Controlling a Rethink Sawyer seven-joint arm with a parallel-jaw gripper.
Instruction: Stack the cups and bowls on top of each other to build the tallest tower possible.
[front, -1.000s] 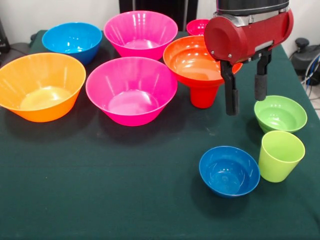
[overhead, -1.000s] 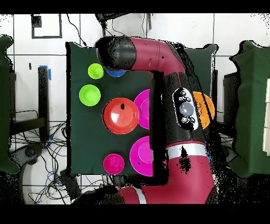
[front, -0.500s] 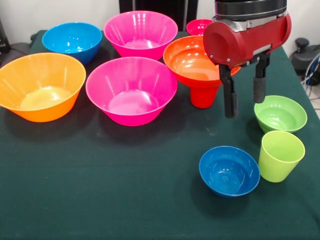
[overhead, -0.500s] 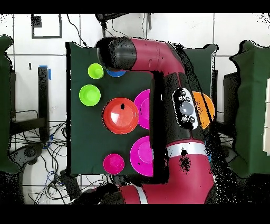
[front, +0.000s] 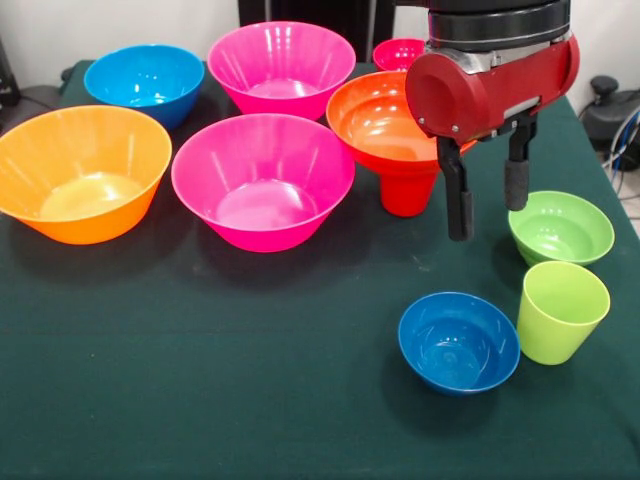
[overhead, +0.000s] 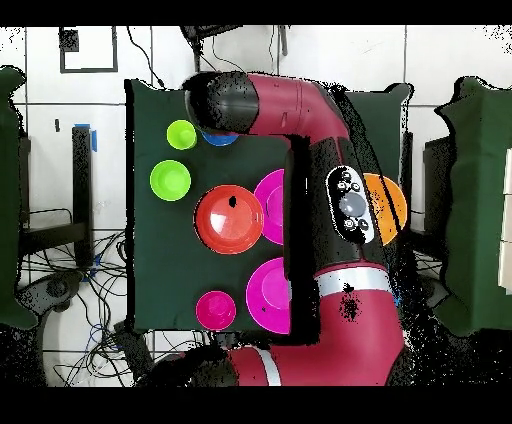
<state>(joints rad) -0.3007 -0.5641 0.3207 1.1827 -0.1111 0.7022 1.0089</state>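
Note:
The tower is a wide red-orange bowl (front: 390, 120) sitting on an upright red cup (front: 408, 192), right of centre; from overhead the bowl (overhead: 229, 219) hides the cup. My gripper (front: 487, 220) hangs open and empty just to the tower's right, above the cloth and left of the small green bowl (front: 560, 228). The lime-green cup (front: 561, 311) and the small blue bowl (front: 458, 341) stand nearer the front. In the overhead view the arm's head covers the gripper and part of the small blue bowl (overhead: 220, 138); the lime cup (overhead: 181, 134) and green bowl (overhead: 170, 180) show.
Two big pink bowls (front: 263, 180) (front: 281, 68), a yellow-orange bowl (front: 80, 170) and a mid-sized blue bowl (front: 145, 80) fill the left and back. A small red bowl (front: 395, 52) sits behind the tower. Dark green cloth (front: 200, 380) covers the table.
The gripper has barely moved, staying open. No cup or bowl has moved.

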